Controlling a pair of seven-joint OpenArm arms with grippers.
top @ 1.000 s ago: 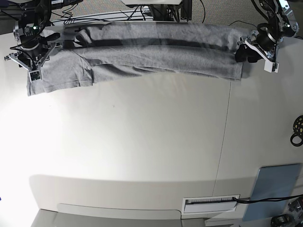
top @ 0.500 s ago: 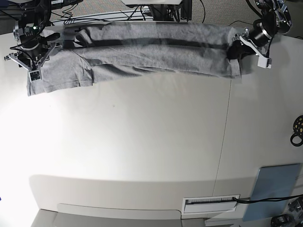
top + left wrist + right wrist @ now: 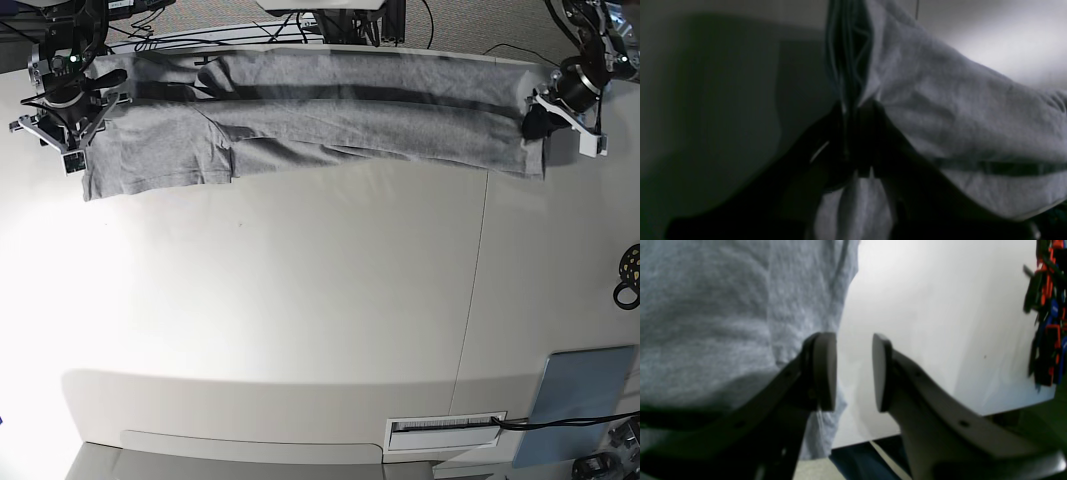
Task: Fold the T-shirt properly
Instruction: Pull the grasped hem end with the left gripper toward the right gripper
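The heather-grey cotton T-shirt (image 3: 330,115) stretches left–right across the frame's top, along the white table (image 3: 300,300). The left gripper (image 3: 857,133) pinches its right end; the right gripper (image 3: 853,371) gapes – empty – over the left end. A grey-blue flat pad (image 3: 580,400) lies lower right.

T-shirt (image 3: 330,115): along table's (image 3: 300,300) far edge
Left gripper (image 3: 541,122): at its right end
Right gripper (image 3: 70,150): left end
Pad (image 3: 580,395): near-right corner

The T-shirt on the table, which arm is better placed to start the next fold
Left, probably. The left claw is pinched shut on the T-shirt at its end. The right claw is open at the sleeve edge, gripping nothing.
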